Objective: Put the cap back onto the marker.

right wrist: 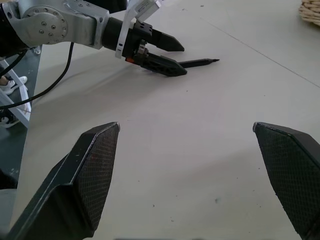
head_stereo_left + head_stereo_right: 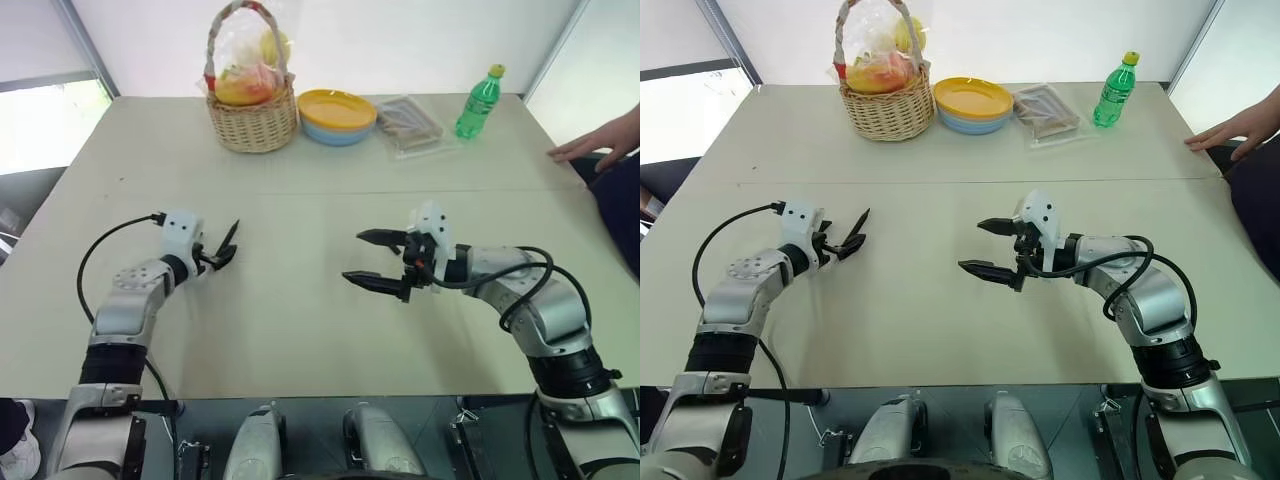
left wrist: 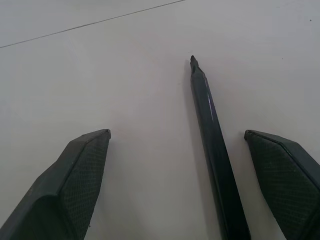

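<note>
A wicker basket at twelve o'clock is holding wrapped fruit beside stacked bowls. The left pincer is reaching forward, spread wide around the marker lying on the surface. The right pincer is hovering wide, empty. A green bottle is standing at one o'clock.

A plain test room: white walls, a bare beige table with a fruit basket and bowls
</note>
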### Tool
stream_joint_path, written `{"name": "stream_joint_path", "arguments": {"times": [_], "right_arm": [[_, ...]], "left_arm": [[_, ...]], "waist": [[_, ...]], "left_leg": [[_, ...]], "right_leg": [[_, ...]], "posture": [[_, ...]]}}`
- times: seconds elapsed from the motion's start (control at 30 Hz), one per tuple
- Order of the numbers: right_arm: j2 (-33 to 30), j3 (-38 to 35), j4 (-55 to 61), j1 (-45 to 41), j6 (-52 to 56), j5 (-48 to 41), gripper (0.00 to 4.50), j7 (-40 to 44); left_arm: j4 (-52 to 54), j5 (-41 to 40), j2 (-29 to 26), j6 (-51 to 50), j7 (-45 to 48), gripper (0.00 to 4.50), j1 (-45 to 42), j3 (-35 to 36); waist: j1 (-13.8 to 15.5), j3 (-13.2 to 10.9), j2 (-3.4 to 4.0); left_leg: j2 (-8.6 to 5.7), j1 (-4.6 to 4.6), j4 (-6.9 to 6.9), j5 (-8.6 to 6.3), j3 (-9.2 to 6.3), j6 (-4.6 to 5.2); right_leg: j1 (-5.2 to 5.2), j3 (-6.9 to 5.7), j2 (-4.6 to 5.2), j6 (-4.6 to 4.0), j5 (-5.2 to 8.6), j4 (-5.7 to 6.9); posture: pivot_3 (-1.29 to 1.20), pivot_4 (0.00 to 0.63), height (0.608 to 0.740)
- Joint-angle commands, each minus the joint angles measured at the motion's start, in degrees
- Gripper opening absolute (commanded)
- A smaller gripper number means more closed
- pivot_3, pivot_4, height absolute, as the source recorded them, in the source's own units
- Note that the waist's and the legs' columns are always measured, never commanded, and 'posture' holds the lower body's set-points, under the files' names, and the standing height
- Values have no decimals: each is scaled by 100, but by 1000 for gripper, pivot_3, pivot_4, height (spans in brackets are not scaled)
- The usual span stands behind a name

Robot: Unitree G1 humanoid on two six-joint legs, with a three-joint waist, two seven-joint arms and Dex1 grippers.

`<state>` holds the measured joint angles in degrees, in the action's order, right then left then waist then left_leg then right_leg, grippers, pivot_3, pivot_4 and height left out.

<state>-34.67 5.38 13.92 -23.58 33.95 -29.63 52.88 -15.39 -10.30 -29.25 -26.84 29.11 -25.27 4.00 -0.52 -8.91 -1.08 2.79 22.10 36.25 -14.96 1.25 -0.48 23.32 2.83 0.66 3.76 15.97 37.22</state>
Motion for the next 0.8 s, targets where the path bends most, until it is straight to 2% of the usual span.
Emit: {"name": "stream_joint_path", "arguments": {"times": [0.03, 0.17, 0.27, 0.5, 0.7, 0.8], "right_arm": [[26, -170, 262, 1, -35, -73, 4420, -66], [27, -196, 303, 40, -28, -91, 4420, -141], [21, -221, 315, 72, -40, -88, 4500, -182], [-29, -381, 248, 61, -39, -57, 4500, -332], [42, -568, 89, 102, -90, 345, 4500, -1036], [296, -818, 20, 92, 126, 526, 4500, -1851]], "left_arm": [[-77, 204, -54, -98, 91, 4500, -128, -232], [54, 210, -58, -390, 140, 4500, -130, -254], [189, 209, -31, -495, 121, 3664, -29, -251], [450, 158, -28, -571, 102, 108, 159, -180], [303, 207, -303, -135, 483, 40, 74, -258], [239, 248, -802, 638, 1379, 40, -36, -468]], "waist": [[-2, 1, 0], [-10, 1, 1], [-16, 2, 1], [-37, 2, 1], [-56, 1, 1], [-58, 0, -1]], "left_leg": [[0, -1, 0, 0, 1, 0], [0, -3, 0, 0, 1, 0], [1, -5, -1, 0, 0, 0], [3, -15, -2, 0, 1, 0], [5, -29, -9, 0, 8, 0], [6, -28, -12, 0, 11, 0]], "right_leg": [[-1, 0, 0, 0, 0, 0], [-3, 0, 0, 0, 0, 0], [-3, 1, 0, 0, 0, 0], [-8, 4, -3, 0, 0, 5], [-12, 9, -4, -1, 1, 7], [-8, 10, -5, -3, 1, 4]], "posture": [[0, 150, 740], [0, 150, 740], [0, 150, 740], [0, 150, 740], [0, 150, 740], [0, 150, 740]]}}
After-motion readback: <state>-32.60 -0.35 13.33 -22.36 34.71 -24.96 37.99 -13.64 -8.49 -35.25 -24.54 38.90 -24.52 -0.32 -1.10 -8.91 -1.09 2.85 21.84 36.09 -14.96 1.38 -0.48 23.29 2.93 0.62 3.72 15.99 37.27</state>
